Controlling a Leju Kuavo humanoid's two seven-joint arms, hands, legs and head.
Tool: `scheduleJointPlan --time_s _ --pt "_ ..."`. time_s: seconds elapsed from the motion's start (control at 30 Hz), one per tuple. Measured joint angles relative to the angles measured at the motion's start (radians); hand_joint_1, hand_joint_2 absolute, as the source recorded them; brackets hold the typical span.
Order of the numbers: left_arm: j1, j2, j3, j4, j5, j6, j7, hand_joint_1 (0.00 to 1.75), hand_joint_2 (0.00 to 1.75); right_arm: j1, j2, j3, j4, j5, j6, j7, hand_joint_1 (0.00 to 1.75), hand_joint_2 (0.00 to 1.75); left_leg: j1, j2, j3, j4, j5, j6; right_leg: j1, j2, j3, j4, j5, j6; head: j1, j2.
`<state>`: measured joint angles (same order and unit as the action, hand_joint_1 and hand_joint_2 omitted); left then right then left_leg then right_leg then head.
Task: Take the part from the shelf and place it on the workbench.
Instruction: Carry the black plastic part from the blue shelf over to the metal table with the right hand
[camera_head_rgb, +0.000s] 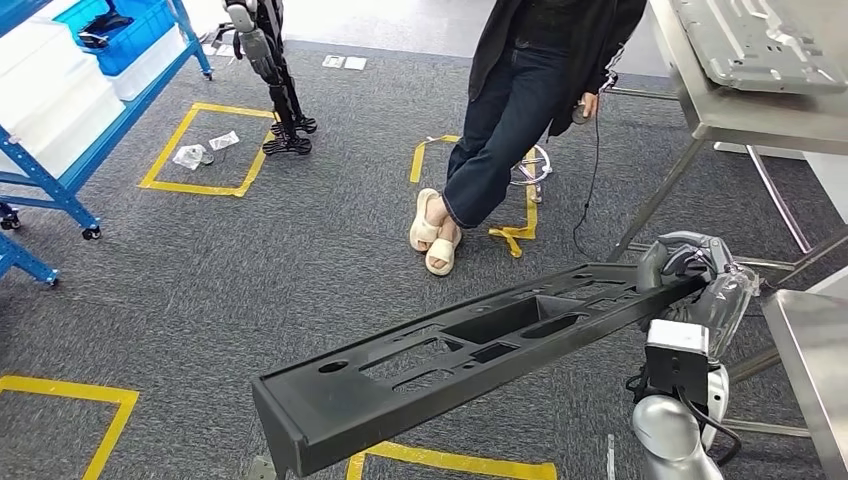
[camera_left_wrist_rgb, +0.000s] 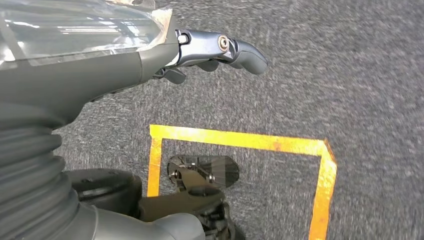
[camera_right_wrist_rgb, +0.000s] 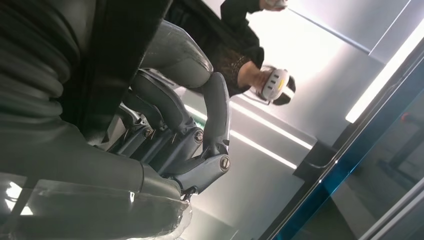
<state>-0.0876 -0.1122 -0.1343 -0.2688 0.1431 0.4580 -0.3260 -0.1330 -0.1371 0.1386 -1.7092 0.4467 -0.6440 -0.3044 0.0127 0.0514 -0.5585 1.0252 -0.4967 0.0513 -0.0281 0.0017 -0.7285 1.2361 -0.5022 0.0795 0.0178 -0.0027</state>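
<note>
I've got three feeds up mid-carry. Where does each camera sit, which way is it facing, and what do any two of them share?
Head view: high on the body, facing forward and down at carpet, a seated person and the workbench; the right hand grips the long black part.
Left wrist view: behind the left hand, facing down at carpet and yellow tape.
Right wrist view: behind the right hand, tilted upward.
Shared: head and right wrist views both show the part and the person.

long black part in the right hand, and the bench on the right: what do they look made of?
Black part: looks like moulded plastic, matt, going by its uniform colour, rounded cut-outs and moulded pockets; painted metal can't be ruled out. The right hand grips one end.

Workbench: likely stainless steel, brushed; its top is pale grey with a soft sheen, and silver tube legs show beside it.
</note>
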Motion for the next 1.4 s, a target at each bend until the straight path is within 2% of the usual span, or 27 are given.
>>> scheduleJointPlan --time_s 0.07,0.13,0.2,0.23,0.3,0.37,0.4,0.43,0.47,0.5,0.53,0.6,0.67,0.73,0.8,0.87,0.93,0.97,1.0,1.07,1.1,1.17,1.2,1.23,1.3,1.37,1.4 --pt "0.000 -0.002 0.000 0.000 0.000 -0.001 -0.001 0.00 1.75 -0.001 -0.003 0.001 0.000 0.000 0.000 0.000 1.75 1.75 -0.004 0.020 0.003 0.001 -0.004 -0.005 0.004 -0.041 0.080 -0.139 0.041 0.005 0.001 0.000" --pt "-0.001 -0.002 0.000 0.000 0.000 -0.001 -0.001 0.00 1.75 -0.003 -0.004 0.002 0.000 0.000 -0.002 0.000 1.75 1.75 -0.010 0.037 0.006 0.001 -0.008 -0.013 0.013 -0.069 0.122 -0.216 0.060 -0.006 0.000 0.000" --pt "-0.001 -0.002 0.000 0.000 0.000 -0.001 -0.002 0.00 1.75 -0.002 -0.006 0.002 -0.001 0.000 -0.004 0.001 1.75 1.75 -0.012 0.057 0.011 -0.002 -0.011 -0.022 0.019 -0.053 0.122 -0.223 0.065 -0.020 0.000 0.000" --pt "-0.002 -0.003 0.000 0.000 0.000 -0.001 -0.002 0.00 1.75 0.000 -0.007 0.002 -0.002 0.000 -0.006 0.002 1.75 1.75 -0.009 0.058 0.012 0.000 -0.015 -0.028 0.014 -0.042 0.121 -0.225 0.067 -0.025 -0.001 0.000" --pt "-0.004 -0.004 0.000 0.000 -0.001 -0.001 -0.003 0.00 1.75 0.002 -0.007 0.002 -0.006 0.000 -0.008 0.002 1.75 1.75 -0.004 0.019 -0.004 0.040 -0.048 -0.038 0.003 -0.021 0.122 -0.230 0.072 -0.041 -0.005 0.000" --pt "-0.002 -0.004 0.000 0.000 -0.003 -0.002 -0.004 0.00 1.75 0.004 -0.005 0.003 -0.009 0.002 -0.009 0.003 1.75 1.75 -0.002 -0.034 -0.056 0.156 -0.111 -0.042 0.001 0.000 0.121 -0.231 0.075 -0.053 -0.009 0.000" --pt "0.000 -0.004 0.000 0.001 -0.004 -0.002 -0.004 0.00 1.75 0.007 -0.004 0.003 -0.009 0.003 -0.009 0.004 1.75 1.75 -0.002 -0.046 -0.086 0.220 -0.138 -0.043 0.002 0.011 0.120 -0.230 0.075 -0.057 -0.010 0.000" --pt "0.001 -0.003 -0.001 0.001 -0.005 -0.002 -0.004 0.00 1.75 0.011 -0.003 0.003 -0.009 0.005 -0.009 0.006 1.75 1.75 -0.001 -0.051 -0.108 0.263 -0.150 -0.044 0.004 0.023 0.119 -0.230 0.076 -0.058 -0.010 0.000" --pt "0.002 -0.002 -0.001 0.001 -0.006 -0.002 -0.004 0.00 1.75 0.015 -0.003 0.003 -0.010 0.006 -0.010 0.008 1.75 1.75 -0.001 -0.054 -0.115 0.274 -0.143 -0.044 0.004 0.036 0.119 -0.229 0.076 -0.058 -0.011 0.000" --pt "0.002 -0.002 -0.001 0.002 -0.006 -0.002 -0.004 0.00 1.75 0.019 -0.003 0.003 -0.012 0.008 -0.010 0.010 1.75 1.75 0.001 -0.056 -0.103 0.246 -0.118 -0.045 0.004 0.048 0.118 -0.228 0.076 -0.058 -0.011 0.000" --pt "0.002 -0.001 -0.001 0.002 -0.007 -0.003 -0.004 0.00 1.75 0.022 -0.002 0.003 -0.015 0.011 -0.010 0.012 1.75 1.75 0.004 -0.066 -0.076 0.188 -0.082 -0.045 0.003 0.061 0.118 -0.225 0.076 -0.057 -0.011 0.000" --pt "0.002 0.000 -0.001 0.002 -0.009 -0.004 -0.003 0.00 1.75 0.025 -0.002 0.003 -0.022 0.015 -0.010 0.015 1.75 1.75 0.013 -0.108 -0.020 0.071 -0.034 -0.045 0.004 0.085 0.113 -0.218 0.077 -0.052 -0.010 0.000" --pt "0.002 0.000 -0.002 0.002 -0.011 -0.005 -0.001 0.00 1.75 0.028 -0.001 0.002 -0.030 0.018 -0.010 0.017 1.75 1.75 0.012 -0.129 -0.001 0.025 -0.027 -0.038 0.007 0.108 0.103 -0.216 0.082 -0.037 -0.010 0.000" --pt "0.001 0.000 -0.004 0.002 -0.014 -0.005 0.000 0.00 1.75 0.036 -0.001 -0.001 -0.037 0.022 -0.010 0.018 1.75 1.75 0.005 -0.107 0.003 0.017 -0.021 -0.021 0.004 0.125 0.093 -0.220 0.089 -0.020 -0.010 0.000" --pt "-0.003 -0.001 -0.006 0.001 -0.016 -0.007 0.000 0.00 1.75 0.042 -0.002 -0.005 -0.043 0.023 -0.010 0.018 1.75 1.75 0.004 -0.083 0.010 0.007 -0.011 -0.004 0.005 0.092 0.072 -0.191 0.076 -0.015 -0.006 0.000" --pt "-0.003 -0.002 -0.008 0.001 -0.017 -0.009 0.000 0.00 1.75 0.044 -0.002 -0.008 -0.047 0.024 -0.010 0.019 1.75 1.75 0.002 -0.058 0.012 0.003 -0.008 0.004 0.008 0.037 0.021 -0.085 0.028 -0.019 0.000 0.000" --pt "-0.001 -0.001 -0.010 0.001 -0.017 -0.010 0.002 0.00 1.75 0.046 -0.002 -0.009 -0.048 0.025 -0.009 0.022 1.75 1.75 -0.001 -0.031 0.010 0.003 -0.009 0.006 0.008 0.016 -0.040 0.045 -0.018 -0.020 0.003 0.000" --pt "0.000 0.000 -0.012 0.001 -0.017 -0.010 0.004 0.00 1.75 0.048 -0.002 -0.010 -0.048 0.025 -0.008 0.023 1.75 1.75 -0.002 -0.018 0.009 0.004 -0.009 0.007 0.008 0.011 -0.052 0.074 -0.024 -0.017 0.003 0.000" --pt "-0.001 0.000 -0.013 0.001 -0.017 -0.011 0.005 0.00 1.75 0.049 -0.002 -0.011 -0.048 0.027 -0.007 0.024 1.75 1.75 -0.002 -0.005 0.009 0.004 -0.010 0.007 0.007 0.006 -0.044 0.064 -0.015 -0.011 0.003 0.000" --pt "-0.002 -0.001 -0.014 0.001 -0.016 -0.014 0.008 0.00 1.75 0.047 -0.002 -0.013 -0.048 0.029 -0.003 0.025 1.75 1.75 -0.003 0.017 0.013 0.004 -0.014 0.003 0.006 -0.023 0.031 -0.066 0.033 0.002 0.003 0.000" --pt "-0.003 0.000 -0.015 0.001 -0.016 -0.019 0.011 0.00 1.75 0.043 -0.001 -0.014 -0.048 0.030 0.000 0.025 1.75 1.75 -0.006 0.026 0.015 0.004 -0.018 -0.001 0.010 -0.044 0.073 -0.138 0.052 0.003 0.004 0.000" --pt "-0.006 0.003 -0.018 0.001 -0.017 -0.035 0.018 0.00 1.75 0.036 0.002 -0.016 -0.048 0.032 0.007 0.025 1.75 1.75 -0.013 0.043 0.020 0.004 -0.024 -0.011 0.018 -0.065 0.115 -0.213 0.068 -0.007 0.002 0.000" --pt "-0.008 0.006 -0.020 0.001 -0.017 -0.042 0.021 0.00 1.75 0.033 0.003 -0.016 -0.048 0.033 0.010 0.025 1.75 1.75 -0.015 0.052 0.022 0.003 -0.026 -0.015 0.023 -0.058 0.115 -0.217 0.068 -0.015 0.000 0.000" --pt "-0.011 0.008 -0.023 0.001 -0.017 -0.048 0.024 0.00 1.75 0.032 0.005 -0.016 -0.048 0.033 0.011 0.024 1.75 1.75 -0.014 0.056 0.023 0.002 -0.028 -0.020 0.019 -0.045 0.114 -0.219 0.070 -0.021 -0.002 0.000" --pt "-0.015 0.012 -0.025 0.001 -0.016 -0.053 0.027 0.00 1.75 0.028 0.007 -0.016 -0.048 0.035 0.012 0.024 1.75 1.75 -0.008 0.022 0.013 0.026 -0.049 -0.030 0.010 -0.024 0.114 -0.222 0.073 -0.032 -0.004 0.000" --pt "-0.015 0.016 -0.027 0.001 -0.017 -0.055 0.028 0.00 1.75 0.022 0.012 -0.016 -0.047 0.037 0.013 0.024 1.75 1.75 -0.004 -0.033 -0.034 0.124 -0.103 -0.036 0.005 -0.005 0.115 -0.224 0.074 -0.047 -0.008 0.000" --pt "-0.013 0.017 -0.028 0.002 -0.017 -0.055 0.028 0.00 1.75 0.020 0.015 -0.016 -0.047 0.037 0.013 0.024 1.75 1.75 -0.003 -0.046 -0.067 0.190 -0.131 -0.037 0.006 0.005 0.115 -0.224 0.074 -0.052 -0.009 0.000"
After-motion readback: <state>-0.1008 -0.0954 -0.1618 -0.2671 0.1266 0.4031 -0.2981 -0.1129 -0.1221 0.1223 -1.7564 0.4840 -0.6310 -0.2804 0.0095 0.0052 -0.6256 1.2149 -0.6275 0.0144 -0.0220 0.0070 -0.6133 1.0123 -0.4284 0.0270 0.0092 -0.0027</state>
